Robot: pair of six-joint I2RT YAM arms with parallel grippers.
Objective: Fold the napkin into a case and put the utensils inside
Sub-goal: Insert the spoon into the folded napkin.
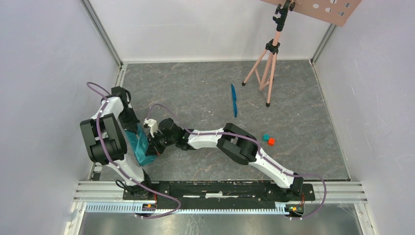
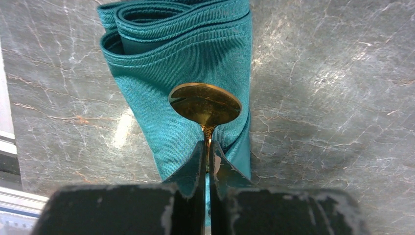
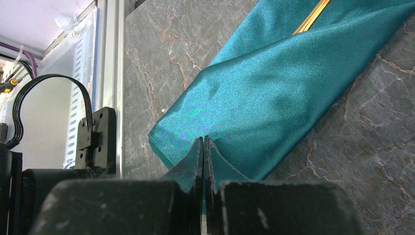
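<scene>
Only the left wrist view is showing the left gripper (image 2: 208, 147) pinching the spoon (image 2: 205, 104). The right gripper (image 3: 203, 142) is resting closed against the case (image 3: 274, 98).

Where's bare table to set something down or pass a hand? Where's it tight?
Free: far marble from back wall to blue knife; right strip, cubes to side wall; near patch between right arm and base rail. Tight: left edge, left gripper holding spoon over napkin, right gripper at its corner; tripod legs far right.

You've got a teal-green napkin (image 2: 186, 63), gold spoon (image 2: 205, 104), bright-blue knife (image 1: 234, 100) upper centre, red cube (image 1: 271, 142) + teal cube (image 1: 265, 137), grey tabletop (image 2: 318, 98) w/ pale marble veins.
</scene>
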